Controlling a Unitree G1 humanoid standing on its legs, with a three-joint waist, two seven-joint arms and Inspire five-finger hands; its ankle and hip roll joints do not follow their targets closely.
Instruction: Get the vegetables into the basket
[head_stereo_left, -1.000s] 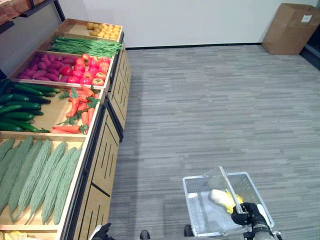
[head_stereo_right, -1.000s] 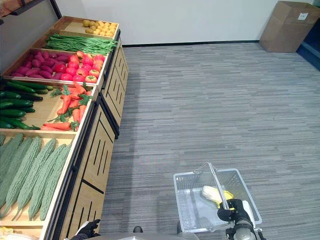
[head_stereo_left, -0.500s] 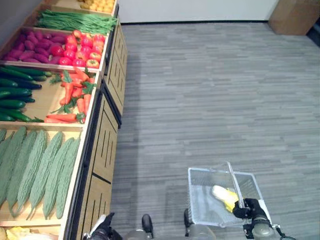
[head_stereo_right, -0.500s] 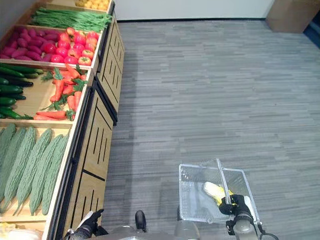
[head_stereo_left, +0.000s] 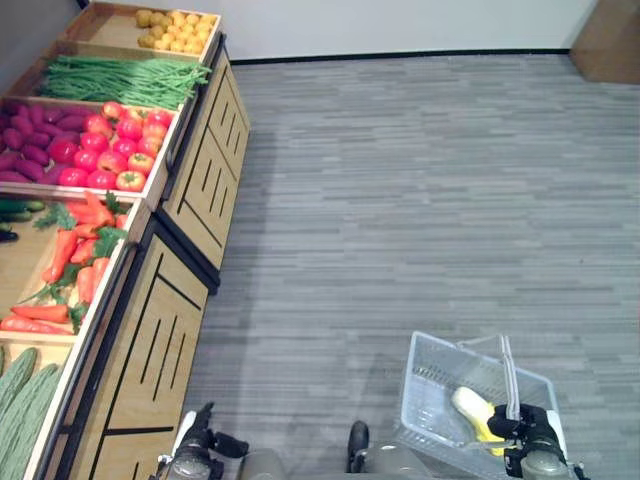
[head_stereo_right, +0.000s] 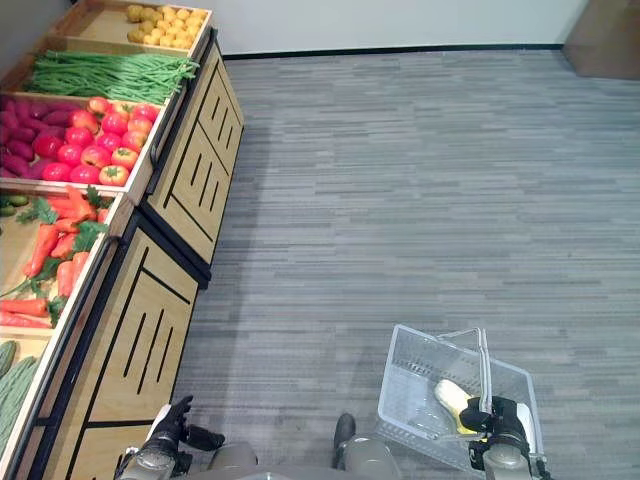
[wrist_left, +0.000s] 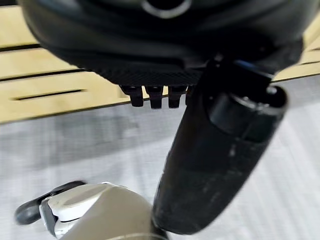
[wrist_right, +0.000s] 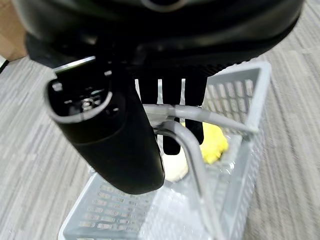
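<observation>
Our view has moved forward, and the produce shelf hugs the left edge beside open floor. Our right hand grips the basket handle; our left hand hangs loosely open.

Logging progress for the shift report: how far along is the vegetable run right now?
Started: one pale yellow vegetable already lies in the basket. In hand: the right robot hand is curled round the basket's handle, carrying it above the floor. The left robot hand holds nothing, low beside the shelf. Left: carrots, tomatoes and green beans sit in their trays.
</observation>
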